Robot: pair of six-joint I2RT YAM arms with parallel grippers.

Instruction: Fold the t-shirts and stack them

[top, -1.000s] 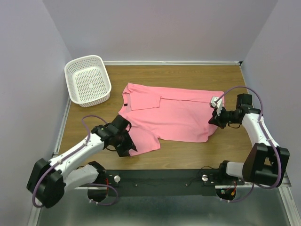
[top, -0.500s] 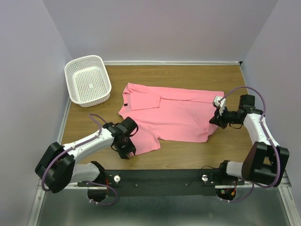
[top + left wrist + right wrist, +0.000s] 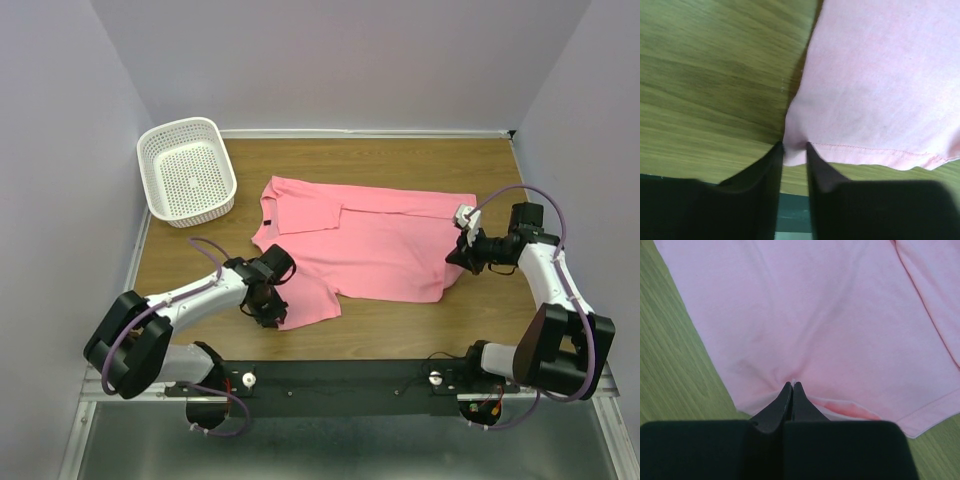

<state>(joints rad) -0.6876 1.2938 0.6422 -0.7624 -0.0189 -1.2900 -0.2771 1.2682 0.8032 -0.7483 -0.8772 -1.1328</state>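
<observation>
Tabletop (image 3: 400, 160): brown wood grain, boards running left to right; pale walls at the left, far and right edges.

Shirt (image 3: 370, 235): pink, plain, lies straight on the wood about mid-table, spread sideways; collar end to the left, hem to the right; a strip along the far edge is folded over onto the body; one short sleeve lies flat toward the near left; cloth puckered at the near-right hem.

Basket (image 3: 190, 180): white, perforated, upright in the far-left corner, mouth up; apart from the shirt, bare wood between them.
</observation>
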